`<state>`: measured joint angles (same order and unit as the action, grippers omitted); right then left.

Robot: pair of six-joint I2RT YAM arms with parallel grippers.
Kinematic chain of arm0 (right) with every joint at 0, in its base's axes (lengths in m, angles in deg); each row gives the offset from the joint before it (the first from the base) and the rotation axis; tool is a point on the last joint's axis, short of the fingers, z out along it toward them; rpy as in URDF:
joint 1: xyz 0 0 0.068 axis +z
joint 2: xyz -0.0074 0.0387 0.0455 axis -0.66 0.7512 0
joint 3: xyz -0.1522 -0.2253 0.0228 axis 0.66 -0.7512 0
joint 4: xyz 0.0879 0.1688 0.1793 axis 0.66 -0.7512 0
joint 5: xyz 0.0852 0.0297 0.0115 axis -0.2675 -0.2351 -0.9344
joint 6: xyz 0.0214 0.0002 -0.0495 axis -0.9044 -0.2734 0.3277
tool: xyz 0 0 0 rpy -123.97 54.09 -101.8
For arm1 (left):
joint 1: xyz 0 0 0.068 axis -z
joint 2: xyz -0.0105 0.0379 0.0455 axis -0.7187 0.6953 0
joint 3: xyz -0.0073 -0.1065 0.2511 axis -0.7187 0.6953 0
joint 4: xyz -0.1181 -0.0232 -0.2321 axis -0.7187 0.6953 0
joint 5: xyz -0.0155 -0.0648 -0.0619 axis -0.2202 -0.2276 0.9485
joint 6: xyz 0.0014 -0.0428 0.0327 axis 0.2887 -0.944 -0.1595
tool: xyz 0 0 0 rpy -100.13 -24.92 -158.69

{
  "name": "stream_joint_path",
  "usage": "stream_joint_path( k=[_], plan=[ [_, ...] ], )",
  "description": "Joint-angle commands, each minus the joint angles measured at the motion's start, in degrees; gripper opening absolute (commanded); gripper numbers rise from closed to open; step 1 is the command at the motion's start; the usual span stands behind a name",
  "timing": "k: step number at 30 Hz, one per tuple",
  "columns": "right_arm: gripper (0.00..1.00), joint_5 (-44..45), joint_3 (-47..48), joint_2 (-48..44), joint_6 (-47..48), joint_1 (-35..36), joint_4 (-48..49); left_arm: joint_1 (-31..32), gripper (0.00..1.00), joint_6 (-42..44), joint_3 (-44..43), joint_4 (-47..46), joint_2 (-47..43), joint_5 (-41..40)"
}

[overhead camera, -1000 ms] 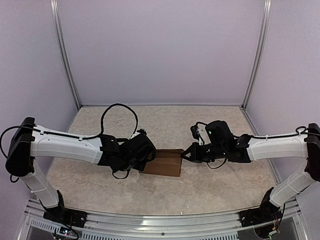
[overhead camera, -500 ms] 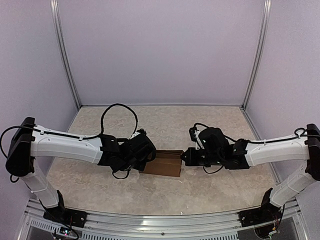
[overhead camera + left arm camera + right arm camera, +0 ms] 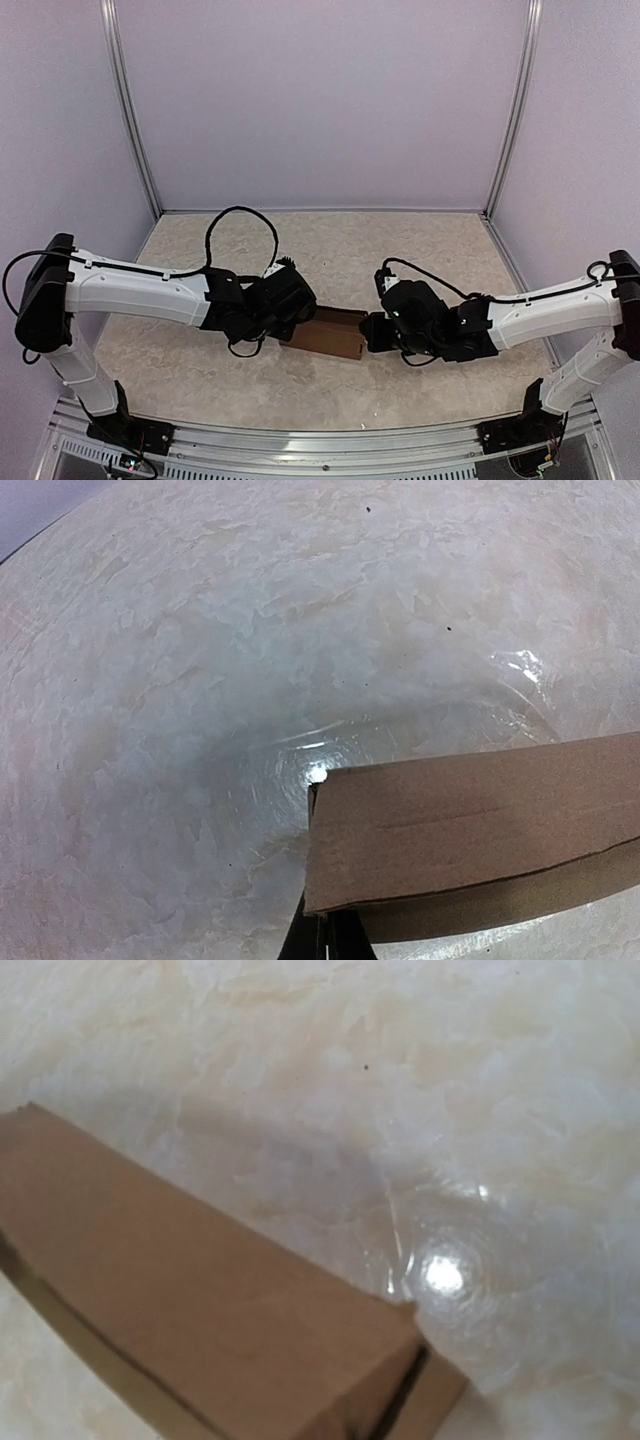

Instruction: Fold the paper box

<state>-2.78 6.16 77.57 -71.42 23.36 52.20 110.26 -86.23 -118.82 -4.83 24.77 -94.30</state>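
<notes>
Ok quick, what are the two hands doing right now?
Left hand: closed, pinching the box edge.
Right hand: at the box, can't tell.

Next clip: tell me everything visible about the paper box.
The paper box is plain brown unprinted cardboard, already folded into a slim rectangular shape with a faint crease along one face and a dark gap at its right end. It is held up off the table between both arms. The left gripper, shut, meets its left corner; the right gripper is at the other end, contact unclear.
</notes>
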Motion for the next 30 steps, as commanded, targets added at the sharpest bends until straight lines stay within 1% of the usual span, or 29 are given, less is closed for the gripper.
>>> stream_joint_path(
  k=[1, 4, 13, 17, 20, 23, 30],
  plan=[
    [0.19, 1.1, -1.0, -0.1, -0.5, 0.8, -1.5, 1.5, 0.0, -1.1, 1.3, 3.1, 3.5, 8.4],
    [0.21, 1.5, -0.4, -1.4, 0.3, 0.8, -1.3, 1.6, 0.0, -1.3, 1.3, 3.3, 3.4, 8.4],
    [0.33, 5.0, 3.0, -6.6, 4.5, 0.8, -8.8, 2.0, 0.0, -1.4, 0.8, 3.9, 3.5, 8.0],
    [0.34, 6.6, 3.6, -8.1, 5.4, 0.7, -10.9, 2.0, 0.0, -1.3, 0.5, 4.1, 3.7, 8.0],
    [0.31, 7.4, 3.6, -8.3, 5.4, 0.8, -11.8, 2.0, 0.0, -1.1, 0.3, 4.2, 3.9, 7.9],
    [0.23, 6.9, 3.3, -8.0, 4.9, 0.8, -11.7, 2.0, 0.0, -0.9, 0.2, 4.3, 3.9, 7.9],
    [0.1, 5.1, 2.5, -7.1, 4.3, 0.8, -10.5, 2.0, 0.0, -0.8, 0.2, 4.5, 4.0, 7.8]
  ],
)
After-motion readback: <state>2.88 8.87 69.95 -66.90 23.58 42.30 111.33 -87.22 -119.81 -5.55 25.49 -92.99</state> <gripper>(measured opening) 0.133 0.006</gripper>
